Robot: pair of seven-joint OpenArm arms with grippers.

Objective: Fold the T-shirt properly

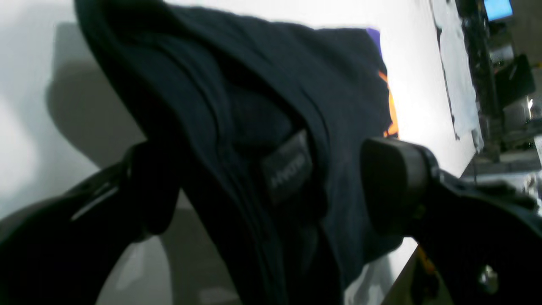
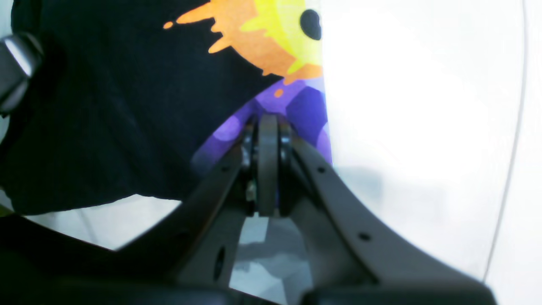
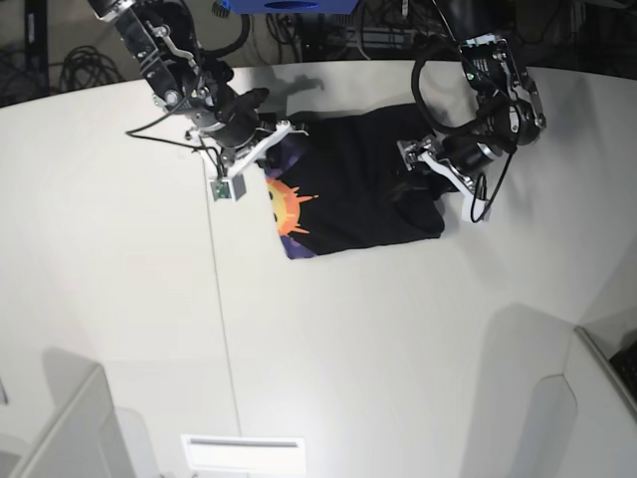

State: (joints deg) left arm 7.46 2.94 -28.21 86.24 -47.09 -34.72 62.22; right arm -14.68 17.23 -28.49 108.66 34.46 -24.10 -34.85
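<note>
The black T-shirt [image 3: 363, 189] lies partly folded on the white table [image 3: 328, 339], with its orange sun-face print [image 3: 287, 209] showing at the left edge. My left gripper [image 3: 418, 167] is at the shirt's right side. In the left wrist view the left gripper [image 1: 271, 186] stands open, and a bunched ridge of black T-shirt [image 1: 254, 106] with a small label [image 1: 288, 169] runs between its fingers. My right gripper [image 3: 271, 144] is at the shirt's upper left. In the right wrist view the right gripper [image 2: 268, 123] is shut on the purple printed edge [image 2: 305, 110].
A pale grey cloth [image 1: 459, 84] lies by the table edge in the left wrist view, with equipment beyond it. Cables and dark gear line the back of the table [image 3: 338, 30]. White partitions stand at the lower left [image 3: 70, 418] and lower right [image 3: 557, 418].
</note>
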